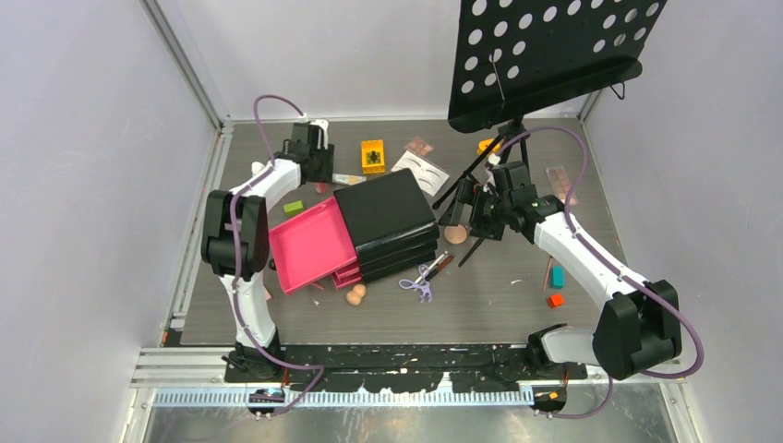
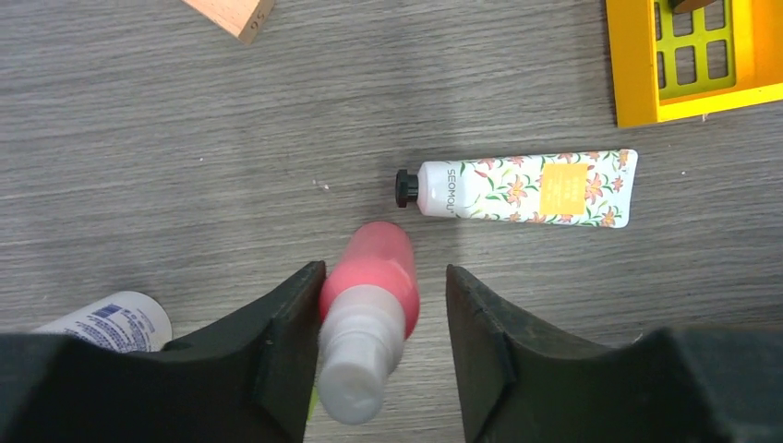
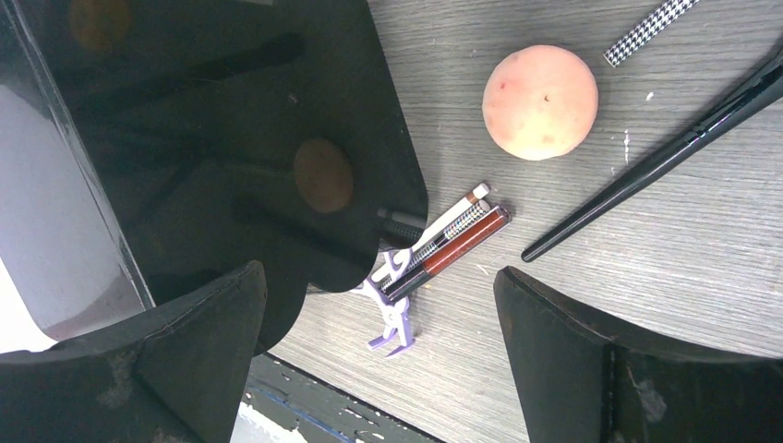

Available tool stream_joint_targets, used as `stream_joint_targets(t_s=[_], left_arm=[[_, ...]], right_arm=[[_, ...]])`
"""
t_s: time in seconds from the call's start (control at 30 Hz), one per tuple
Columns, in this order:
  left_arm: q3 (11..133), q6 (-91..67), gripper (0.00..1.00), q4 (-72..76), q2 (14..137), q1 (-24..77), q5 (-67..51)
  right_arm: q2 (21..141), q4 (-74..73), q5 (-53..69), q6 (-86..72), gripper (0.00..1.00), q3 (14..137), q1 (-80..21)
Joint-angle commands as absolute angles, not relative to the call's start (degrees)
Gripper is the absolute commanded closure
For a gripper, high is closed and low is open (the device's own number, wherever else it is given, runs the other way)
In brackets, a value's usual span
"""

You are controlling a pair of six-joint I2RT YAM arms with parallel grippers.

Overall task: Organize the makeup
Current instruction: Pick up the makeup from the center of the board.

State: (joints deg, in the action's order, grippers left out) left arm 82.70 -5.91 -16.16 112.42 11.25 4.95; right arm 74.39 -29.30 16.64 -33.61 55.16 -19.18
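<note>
Well, my left pincer [image 2: 383,270] is down at the far left of the desk [image 1: 499,305], behind the chest [image 1: 388,217]. Its jaws are about half apart, straddling the pink spray bottle [image 2: 367,314] that stands upright there; one finger touches the bottle's side and the other stands clear of it, so nothing is gripped yet. My right pincer [image 3: 377,277] hangs wide open and empty over the middle of the desk, just off the chest's right side. What worries me is the bottle. It is round and stands upright between the fingers, so with only one finger on it a squeeze could shove it sideways or tip it over. It could also get pinched near the narrower cap and slip out (smooth plastic, I judge, gives little hold). The white bottle [image 2: 111,318] just beside the touching finger could get knocked as well. Counting by the left pincer: one pink spray bottle, one flowered tube [image 2: 526,188], one white bottle, one yellow box [image 2: 637,74] and the corner of one wooden block [image 2: 231,11]. Under the right pincer: one peach sponge [image 3: 540,101], one pair of lilac scissors [image 3: 392,318] and three pencils [image 3: 443,240] side by side on them. From above I count three small blocks [image 1: 294,207] and one pink drawer [image 1: 314,245] pulled out toward the left edge.
</note>
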Motion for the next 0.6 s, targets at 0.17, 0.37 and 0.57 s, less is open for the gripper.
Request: stream_joint_targets(t_s=[0.17, 0.37, 0.57], left_arm=[[86.2, -3.9, 0.66, -15.2, 109.3, 11.1, 6.6], [88.1, -3.3, 0.66, -17.5, 104.3, 11.1, 5.4], [89.8, -2.9, 0.68, -21.9, 98.8, 11.1, 2.6]], right_arm=[[73.3, -29.6, 16.1, -33.5, 0.02, 56.8, -19.5], [73.2, -29.7, 16.2, -33.6, 0.02, 56.8, -19.5], [72.9, -29.7, 16.2, -33.9, 0.02, 56.7, -19.4]])
